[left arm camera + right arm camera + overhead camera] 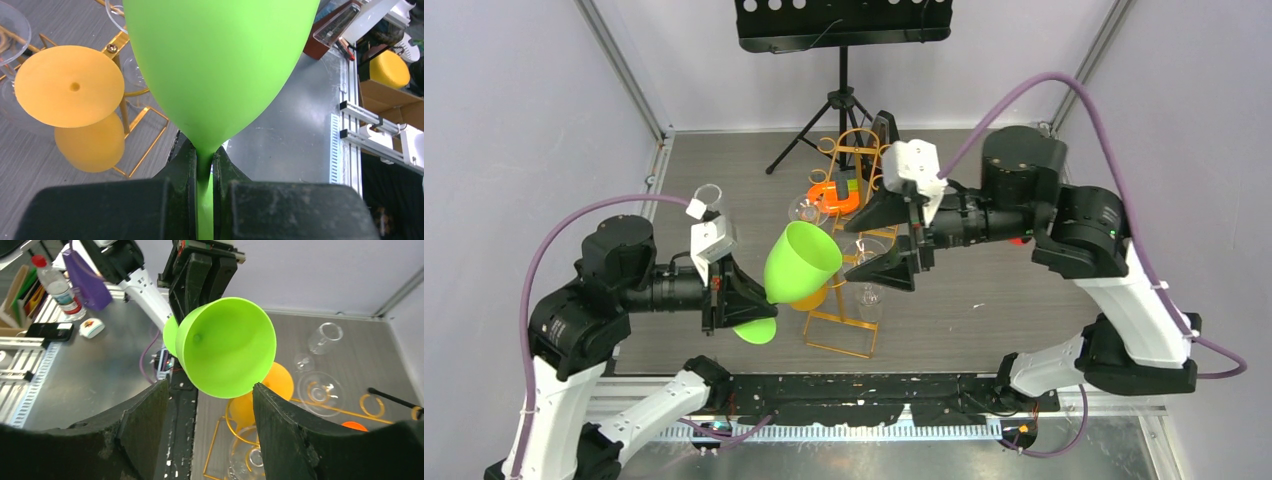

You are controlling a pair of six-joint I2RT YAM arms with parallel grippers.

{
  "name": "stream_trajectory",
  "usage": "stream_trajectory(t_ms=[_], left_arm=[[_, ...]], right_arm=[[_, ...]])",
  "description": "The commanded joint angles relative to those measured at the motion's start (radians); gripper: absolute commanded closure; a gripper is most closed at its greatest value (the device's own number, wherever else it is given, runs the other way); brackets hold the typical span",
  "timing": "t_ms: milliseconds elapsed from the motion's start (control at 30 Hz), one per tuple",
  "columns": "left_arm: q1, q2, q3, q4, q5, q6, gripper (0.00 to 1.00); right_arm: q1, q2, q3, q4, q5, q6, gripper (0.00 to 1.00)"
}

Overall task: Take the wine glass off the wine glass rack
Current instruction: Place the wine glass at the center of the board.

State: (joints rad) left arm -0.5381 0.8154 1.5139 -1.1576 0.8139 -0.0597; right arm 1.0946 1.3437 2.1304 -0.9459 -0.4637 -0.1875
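Now left gripper pinches stem of green wine glass. Glass tilted, off gold wine glass rack, just beside it. Right gripper wide open near glass bowl.

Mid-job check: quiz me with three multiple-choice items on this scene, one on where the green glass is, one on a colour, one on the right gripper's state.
1. Where is the green glass relative to the rack?
A) hanging from it
B) off it, held by the left gripper
C) lying under it
2. What colour is the second opaque glass, hanging on the rack?
A) blue
B) orange
C) black
3. The right gripper is:
A) open
B) shut on the green glass
C) shut on the rack
Answers: 1 B, the stem is pinched between the left fingers; 2 B, its orange foot faces the left wrist camera; 3 A, its fingers stand wide apart.
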Motion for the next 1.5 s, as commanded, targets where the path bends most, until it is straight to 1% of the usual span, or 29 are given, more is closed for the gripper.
stream_trajectory(t_ms=[0, 333, 433, 733, 867, 900, 933, 967, 1000, 1033, 1100, 1133, 1200, 1267, 1367, 1400, 1467], left_arm=[[-0.022, -0.011, -0.014, 0.008, 0.009, 0.037, 1.00], [-0.060, -0.006, -0.016, -0.001, -0.027, 0.044, 1.00], [-0.065, -0.004, -0.014, -0.003, -0.033, 0.044, 1.00], [-0.075, 0.003, -0.004, -0.008, -0.054, 0.046, 1.00], [-0.076, 0.006, -0.004, -0.009, -0.064, 0.045, 1.00], [-0.076, 0.007, -0.004, -0.008, -0.066, 0.044, 1.00], [-0.076, 0.007, -0.003, -0.008, -0.066, 0.044, 1.00], [-0.077, 0.009, -0.003, -0.009, -0.067, 0.043, 1.00], [-0.078, 0.010, -0.003, -0.008, -0.067, 0.044, 1.00], [-0.077, 0.011, -0.003, -0.008, -0.068, 0.042, 1.00], [-0.077, 0.012, -0.004, -0.007, -0.068, 0.041, 1.00], [-0.078, 0.014, -0.003, -0.008, -0.070, 0.041, 1.00], [-0.077, 0.017, 0.001, -0.010, -0.083, 0.041, 0.95], [-0.078, 0.019, -0.001, -0.010, -0.088, 0.042, 0.84], [-0.078, 0.016, -0.003, -0.005, -0.089, 0.043, 0.57], [-0.078, 0.014, -0.004, -0.006, -0.090, 0.045, 0.50], [-0.078, 0.012, -0.001, -0.008, -0.101, 0.047, 0.41]], right_arm=[[-0.005, 0.030, 0.035, -0.023, -0.125, 0.013, 0.31], [-0.004, 0.083, 0.019, 0.000, -0.248, 0.031, 0.32], [-0.004, 0.095, 0.015, -0.003, -0.272, 0.033, 0.34], [0.003, 0.126, -0.017, 0.016, -0.328, 0.051, 0.47], [0.007, 0.128, -0.034, 0.024, -0.334, 0.052, 0.58], [0.008, 0.128, -0.037, 0.024, -0.335, 0.051, 0.64], [0.008, 0.128, -0.041, 0.024, -0.336, 0.050, 0.67], [0.008, 0.129, -0.042, 0.024, -0.338, 0.050, 0.74], [0.008, 0.128, -0.046, 0.025, -0.339, 0.049, 0.79], [0.009, 0.128, -0.048, 0.026, -0.340, 0.049, 0.90], [0.010, 0.124, -0.056, 0.029, -0.339, 0.051, 0.94], [0.013, 0.120, -0.062, 0.032, -0.338, 0.050, 0.94], [0.015, 0.111, -0.072, 0.039, -0.336, 0.051, 0.94], [0.017, 0.103, -0.082, 0.048, -0.328, 0.054, 0.94], [0.017, 0.086, -0.093, 0.064, -0.317, 0.059, 0.94], [0.017, 0.083, -0.097, 0.065, -0.316, 0.061, 0.94], [0.017, 0.072, -0.101, 0.064, -0.310, 0.060, 0.94]])
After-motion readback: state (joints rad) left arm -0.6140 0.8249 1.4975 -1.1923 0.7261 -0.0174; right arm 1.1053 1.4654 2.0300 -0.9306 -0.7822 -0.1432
